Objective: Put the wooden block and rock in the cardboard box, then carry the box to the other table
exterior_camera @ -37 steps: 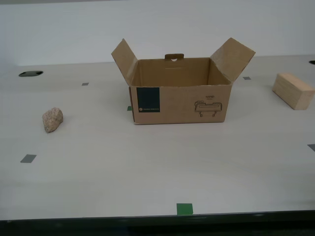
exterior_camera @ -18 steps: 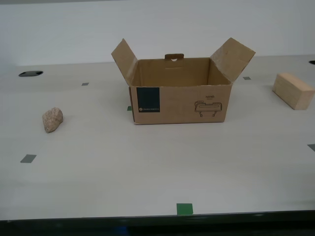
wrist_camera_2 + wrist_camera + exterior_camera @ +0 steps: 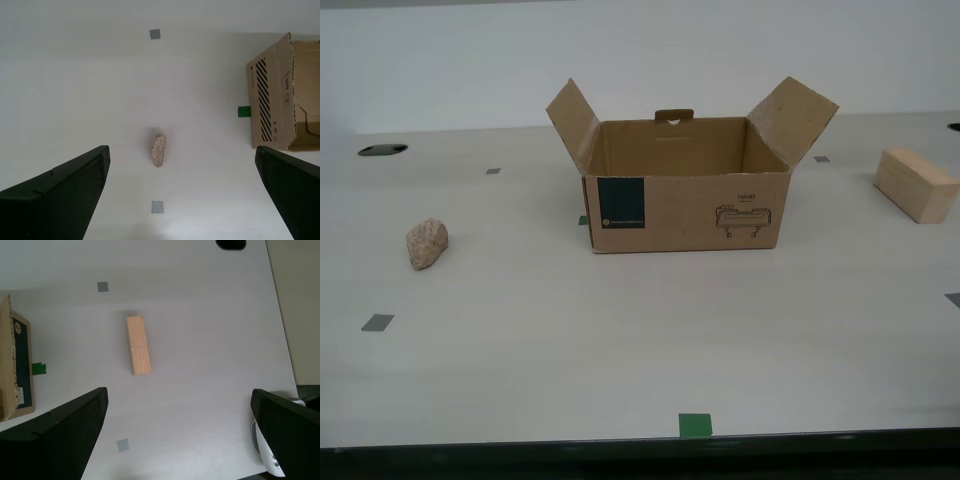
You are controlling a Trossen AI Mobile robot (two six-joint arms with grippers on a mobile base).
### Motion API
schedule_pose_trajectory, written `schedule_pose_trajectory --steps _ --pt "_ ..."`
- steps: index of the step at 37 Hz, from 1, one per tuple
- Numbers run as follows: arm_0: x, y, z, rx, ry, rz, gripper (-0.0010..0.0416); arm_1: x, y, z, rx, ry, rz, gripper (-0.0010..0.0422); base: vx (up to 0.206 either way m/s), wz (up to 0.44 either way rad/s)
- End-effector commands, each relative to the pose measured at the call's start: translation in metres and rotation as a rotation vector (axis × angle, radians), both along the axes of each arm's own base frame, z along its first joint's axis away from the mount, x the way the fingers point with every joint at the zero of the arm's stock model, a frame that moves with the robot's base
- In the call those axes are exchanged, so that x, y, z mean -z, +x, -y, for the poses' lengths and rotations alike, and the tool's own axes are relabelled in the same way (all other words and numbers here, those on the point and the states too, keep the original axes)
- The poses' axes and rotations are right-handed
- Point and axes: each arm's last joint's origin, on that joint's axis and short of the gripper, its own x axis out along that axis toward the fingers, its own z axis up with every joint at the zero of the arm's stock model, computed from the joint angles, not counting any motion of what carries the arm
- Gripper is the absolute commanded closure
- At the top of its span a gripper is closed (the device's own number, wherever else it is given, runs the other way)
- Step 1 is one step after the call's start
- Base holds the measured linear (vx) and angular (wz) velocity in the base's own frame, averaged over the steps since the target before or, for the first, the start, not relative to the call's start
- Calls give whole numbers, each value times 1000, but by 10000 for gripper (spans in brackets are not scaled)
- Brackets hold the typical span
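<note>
Matt corrugated cardboard box, rough speckled rock, smooth wooden block

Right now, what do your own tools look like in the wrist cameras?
Only the fingers show. My first tool has two broad matte black fingers that taper toward blunt tips, plain, with no markings or cables in sight. My second tool looks the same: two wide black fingers, one with a faint moulded ridge. The arms themselves are not visible in the exterior view.
</note>
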Motion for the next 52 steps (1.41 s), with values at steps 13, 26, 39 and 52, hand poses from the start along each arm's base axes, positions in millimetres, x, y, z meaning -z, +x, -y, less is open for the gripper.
schedule_pose_trajectory --steps 13,26,39,52 --pt "18 26 7 -15 -3 -81 7 1 -2 0 4 -2 -26 14 0 0" --pt "20 39 12 -16 -11 -72 7 2 -3 0 3 -2 -40 14 0 0" --pt "8 39 14 -10 -16 -8 7 6 0 0 3 0 -61 14 0 0" --pt "14 44 14 -26 24 -30 7 26 9 -1 -23 53 -83 14 0 0"
